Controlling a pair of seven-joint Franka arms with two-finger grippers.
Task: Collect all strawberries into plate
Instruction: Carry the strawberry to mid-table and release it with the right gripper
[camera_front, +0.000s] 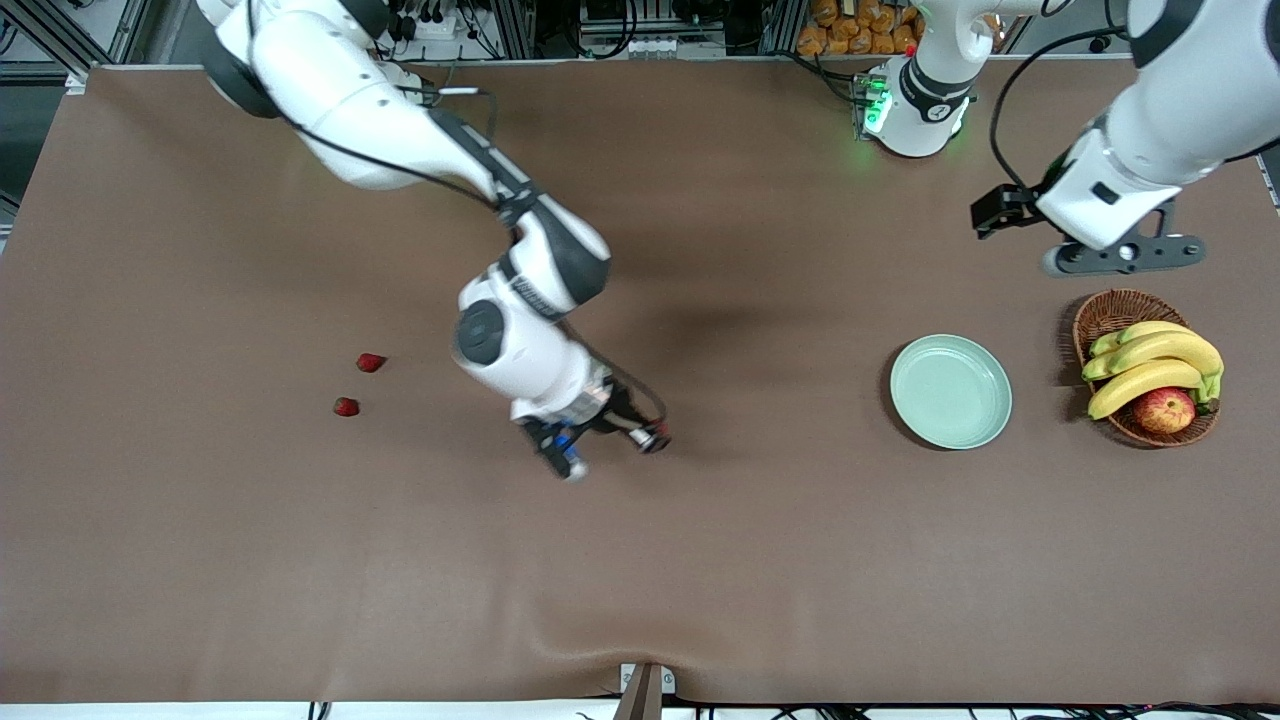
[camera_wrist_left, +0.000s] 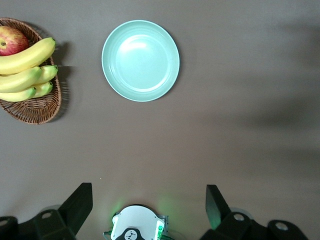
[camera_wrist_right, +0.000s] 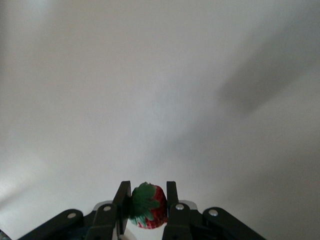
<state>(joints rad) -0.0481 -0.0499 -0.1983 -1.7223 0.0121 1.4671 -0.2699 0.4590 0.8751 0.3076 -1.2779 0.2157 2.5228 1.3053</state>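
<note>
My right gripper (camera_wrist_right: 146, 192) is shut on a strawberry (camera_wrist_right: 148, 205), red with a green top, which sits between its fingers. In the front view that gripper (camera_front: 655, 440) hangs over the bare middle of the table, the berry (camera_front: 661, 441) a red speck at its tip. Two more strawberries lie on the table toward the right arm's end, one (camera_front: 370, 362) farther from the front camera than the other (camera_front: 346, 406). The pale mint-green plate (camera_front: 950, 390) lies empty toward the left arm's end. My left gripper (camera_wrist_left: 149, 200) waits open, high over the table near the plate (camera_wrist_left: 140, 60).
A brown wicker basket (camera_front: 1105, 315) with bananas (camera_front: 1150, 360) and an apple (camera_front: 1164, 409) stands beside the plate, at the left arm's end of the table. Brown cloth covers the table. The left arm's base (camera_front: 915, 105) stands at the table's back edge.
</note>
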